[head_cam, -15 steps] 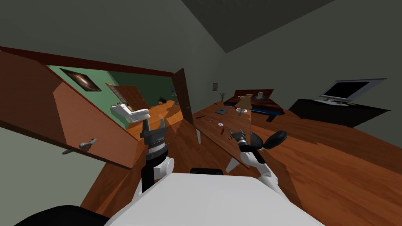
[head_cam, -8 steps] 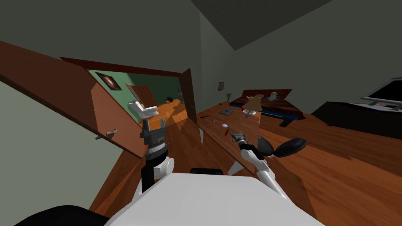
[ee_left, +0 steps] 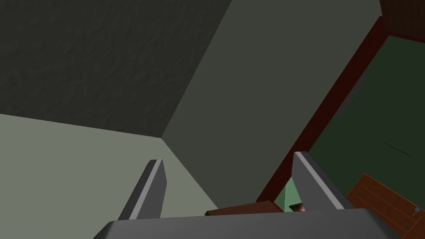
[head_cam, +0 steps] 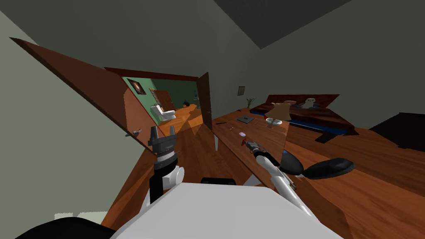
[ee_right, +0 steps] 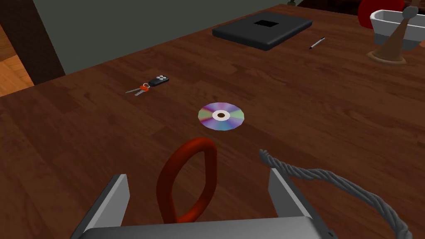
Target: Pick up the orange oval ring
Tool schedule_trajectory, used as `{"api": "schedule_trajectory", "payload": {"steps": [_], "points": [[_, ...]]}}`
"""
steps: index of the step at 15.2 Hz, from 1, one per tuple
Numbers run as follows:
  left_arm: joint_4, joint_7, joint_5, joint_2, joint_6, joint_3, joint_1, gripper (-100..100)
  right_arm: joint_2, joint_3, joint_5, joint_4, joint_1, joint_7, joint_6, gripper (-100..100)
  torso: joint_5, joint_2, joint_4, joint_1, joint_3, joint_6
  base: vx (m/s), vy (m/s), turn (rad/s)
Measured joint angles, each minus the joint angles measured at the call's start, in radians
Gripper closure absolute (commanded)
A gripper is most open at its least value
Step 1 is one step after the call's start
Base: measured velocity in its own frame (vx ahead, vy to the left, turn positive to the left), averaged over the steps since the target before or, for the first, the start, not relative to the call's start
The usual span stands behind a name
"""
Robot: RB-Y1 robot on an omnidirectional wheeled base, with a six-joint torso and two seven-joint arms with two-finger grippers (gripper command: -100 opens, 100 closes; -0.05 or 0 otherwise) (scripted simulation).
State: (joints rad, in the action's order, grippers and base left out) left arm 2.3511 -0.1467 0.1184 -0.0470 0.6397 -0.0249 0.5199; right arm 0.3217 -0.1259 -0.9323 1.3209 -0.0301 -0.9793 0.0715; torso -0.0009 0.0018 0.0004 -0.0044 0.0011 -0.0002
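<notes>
While the left jaws hang open and empty near the door (head_cam: 83, 95), the right jaws stand wide apart low over the bench (ee_right: 83, 137), gripping nothing. The orange oval ring (ee_right: 198, 143) lies between them, untouched, with its long axis running away toward the disc (ee_right: 221, 115) just beyond. A grey rope (ee_right: 332, 178) lies just to their right.

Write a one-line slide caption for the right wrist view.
Red oval ring inside the open right gripper, wooden desk and disc beyond.
</notes>
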Motion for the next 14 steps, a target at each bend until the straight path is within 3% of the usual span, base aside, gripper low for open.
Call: {"api": "schedule_trajectory", "payload": {"steps": [14], "points": [[0.000,0.000,0.000,0.000,0.000,0.000,0.000,0,0.019,-0.113,-0.254,-0.243,0.143,-0.201,0.198,-100,-0.001,0.000,0.000,-0.003,0.000,0.000,-0.031,-0.066,0.193]]}}
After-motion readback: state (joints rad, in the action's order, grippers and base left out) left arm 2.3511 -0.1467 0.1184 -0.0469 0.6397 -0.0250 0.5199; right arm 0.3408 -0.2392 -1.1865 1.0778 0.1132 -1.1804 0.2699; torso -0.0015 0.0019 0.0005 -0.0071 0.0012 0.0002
